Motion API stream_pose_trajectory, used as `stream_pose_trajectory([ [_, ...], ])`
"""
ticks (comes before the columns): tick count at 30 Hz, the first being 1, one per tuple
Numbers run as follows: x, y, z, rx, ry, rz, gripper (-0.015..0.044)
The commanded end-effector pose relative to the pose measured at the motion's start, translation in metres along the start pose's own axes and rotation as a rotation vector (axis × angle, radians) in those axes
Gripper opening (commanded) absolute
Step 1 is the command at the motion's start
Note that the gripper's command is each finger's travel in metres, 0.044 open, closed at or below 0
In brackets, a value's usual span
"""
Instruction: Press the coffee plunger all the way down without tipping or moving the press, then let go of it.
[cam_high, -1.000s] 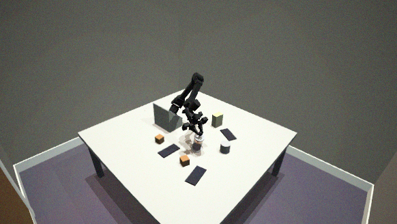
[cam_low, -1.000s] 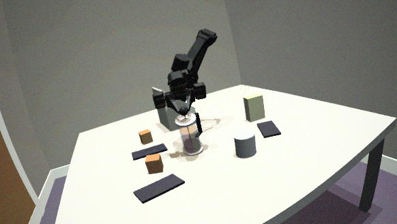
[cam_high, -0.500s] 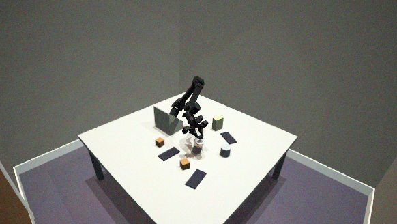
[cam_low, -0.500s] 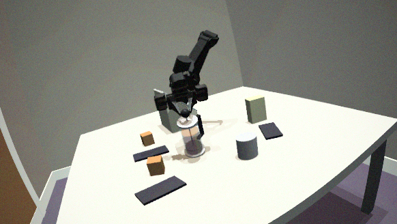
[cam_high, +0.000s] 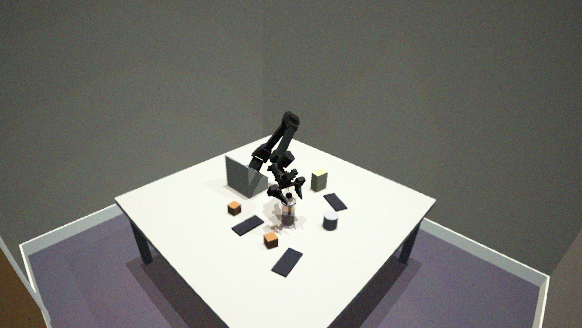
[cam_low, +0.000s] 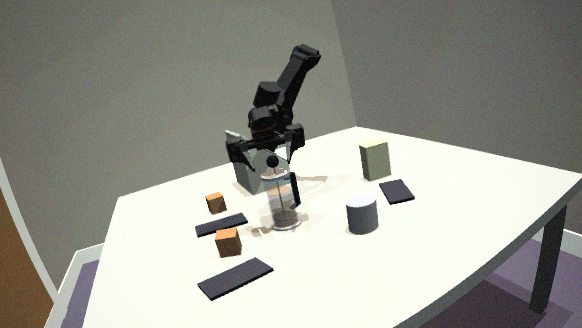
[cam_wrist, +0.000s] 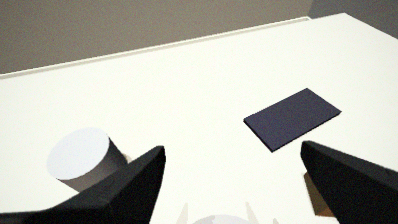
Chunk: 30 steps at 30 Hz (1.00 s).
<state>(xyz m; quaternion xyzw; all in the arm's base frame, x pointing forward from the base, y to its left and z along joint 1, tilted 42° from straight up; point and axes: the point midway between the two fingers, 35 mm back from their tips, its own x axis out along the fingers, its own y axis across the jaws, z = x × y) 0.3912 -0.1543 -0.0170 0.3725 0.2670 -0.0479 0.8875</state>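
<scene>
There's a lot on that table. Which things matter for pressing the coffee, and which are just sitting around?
Part of the job:
- coffee press
- plunger knob
- gripper, jaws open, holding nothing

Just lying about:
- two orange cubes
- three dark flat slabs
- grey cylinder
- pale green block
- grey wedge

Plain grey walls (cam_high: 400, 75) are being seen meeting in a corner behind a white square counter (cam_high: 350, 260) carried on dark legs (cam_high: 141, 243). The purple floor (cam_high: 475, 295) is being bordered by a pale skirting (cam_high: 480, 250); soft shadows are being cast beneath.
</scene>
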Motion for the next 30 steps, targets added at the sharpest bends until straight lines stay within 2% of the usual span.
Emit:
stream_pose_trajectory([
  [1,0.0,0.0,0.0,0.001,0.001,-0.001,0.044],
  [7,-0.012,0.0,0.009,-0.003,-0.001,-0.006,0.044],
  [15,-0.082,0.005,0.042,0.005,0.017,-0.008,0.044],
  [30,-0.083,0.004,0.04,0.006,0.017,-0.007,0.044],
])
